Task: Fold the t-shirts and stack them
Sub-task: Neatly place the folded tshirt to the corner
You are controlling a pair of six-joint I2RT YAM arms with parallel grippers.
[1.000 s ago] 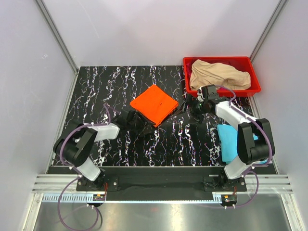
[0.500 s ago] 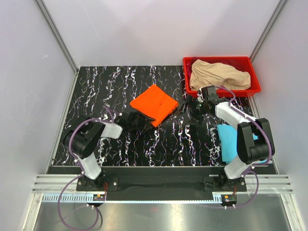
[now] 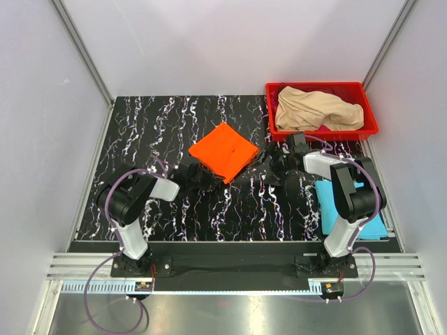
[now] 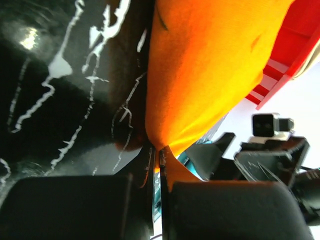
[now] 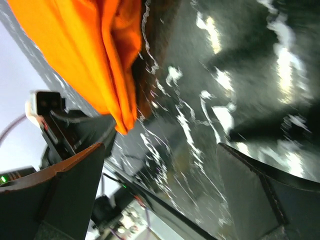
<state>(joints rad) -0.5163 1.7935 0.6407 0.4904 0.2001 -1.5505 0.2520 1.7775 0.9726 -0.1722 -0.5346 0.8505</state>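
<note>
Your left end effector [image 4: 159,159] has just clamped the orange t-shirt [image 4: 200,65] by its corner; the right end effector [image 5: 160,155] stands wide beside it, ready to grip.

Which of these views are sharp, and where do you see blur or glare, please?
Top external view: evenly lit and sharp, the folded bright orange cloth t-shirt crisp on the glossy black marbled table. Left wrist view: shirt soft-focused up close, a white glare spot on the table at upper left. Right wrist view: table veins smeared, glare patches at upper right.
</note>
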